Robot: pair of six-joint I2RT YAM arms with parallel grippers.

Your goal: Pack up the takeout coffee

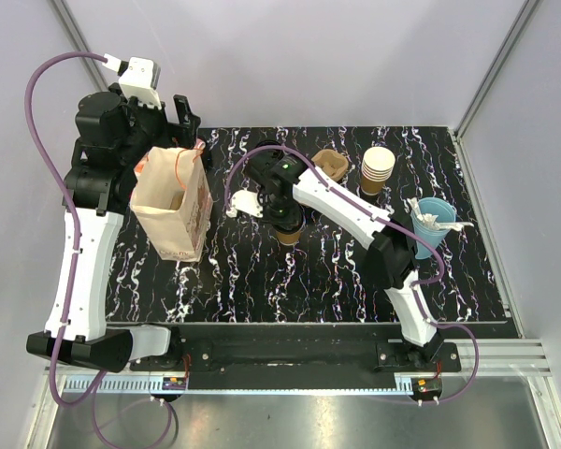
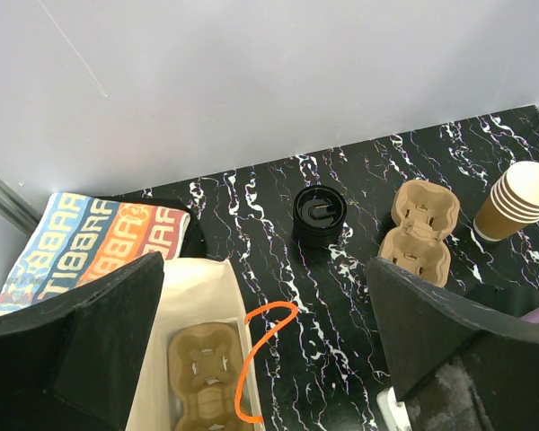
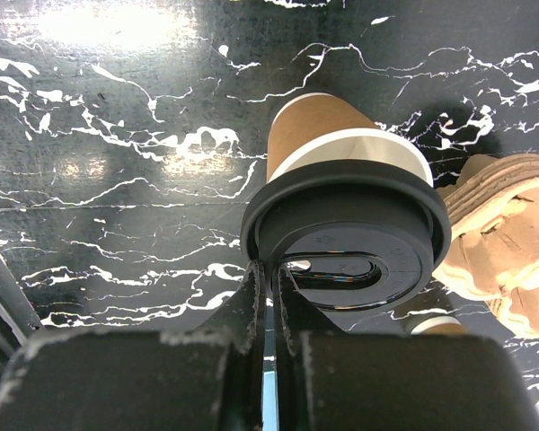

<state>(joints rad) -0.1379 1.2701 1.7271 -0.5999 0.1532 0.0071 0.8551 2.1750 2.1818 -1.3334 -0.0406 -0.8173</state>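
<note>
Right hand (image 3: 268, 280) closed; round black-lidded kraft cup (image 3: 341, 206).

Before the right jaws, the takeout coffee (image 3: 314, 126) is matt brown kraft paper; its lid (image 3: 404, 242) is smooth black plastic. The surface (image 3: 117, 180) below is glossy, marble-like. The carrier (image 3: 499, 224) beside looks rough pulp.

The overhead view takes in the whole table (image 1: 337, 281); both nearer, downward-looking wrist views share the pulp carrier (image 2: 422, 232).
</note>
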